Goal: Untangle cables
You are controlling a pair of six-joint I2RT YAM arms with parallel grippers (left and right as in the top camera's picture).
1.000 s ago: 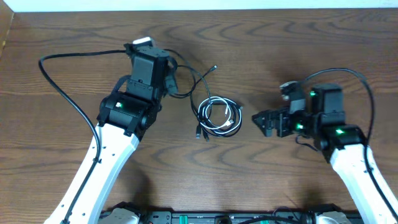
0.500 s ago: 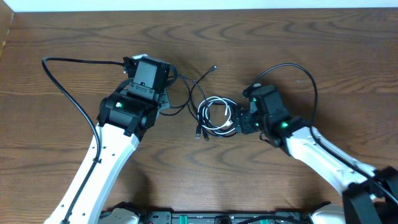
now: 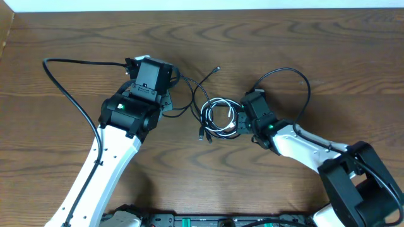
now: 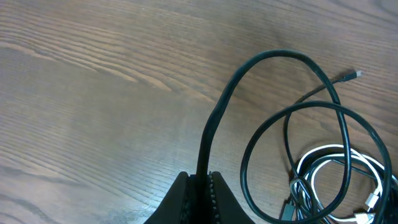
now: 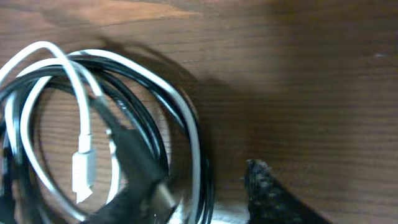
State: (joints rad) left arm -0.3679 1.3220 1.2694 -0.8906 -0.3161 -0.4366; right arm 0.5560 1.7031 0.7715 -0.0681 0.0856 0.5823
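Note:
The cables (image 3: 221, 116) lie tangled at the table's middle: a coil of white and black cords, with a wider black loop (image 3: 199, 88) running up to a small plug (image 3: 218, 68). My left gripper (image 3: 167, 99) is left of the coil. In the left wrist view it (image 4: 200, 179) is shut on one black cable (image 4: 214, 118), which arcs away toward the coil (image 4: 336, 155). My right gripper (image 3: 240, 123) is at the coil's right edge. The right wrist view shows it (image 5: 199, 205) open, its fingers on either side of the white and black strands (image 5: 194, 134), with a gap to the right finger (image 5: 267, 190).
Thick black arm wires (image 3: 297, 75) loop out from the left arm (image 3: 63, 82) and above the right arm. A white plug (image 5: 81, 177) lies inside the coil. The wooden table (image 3: 328, 38) ends at a pale strip along the top.
My right arm swung left from the table's right side to the coil, and its jaws narrowed around the coil's right strands. The left gripper shifted slightly, still holding the black cable.

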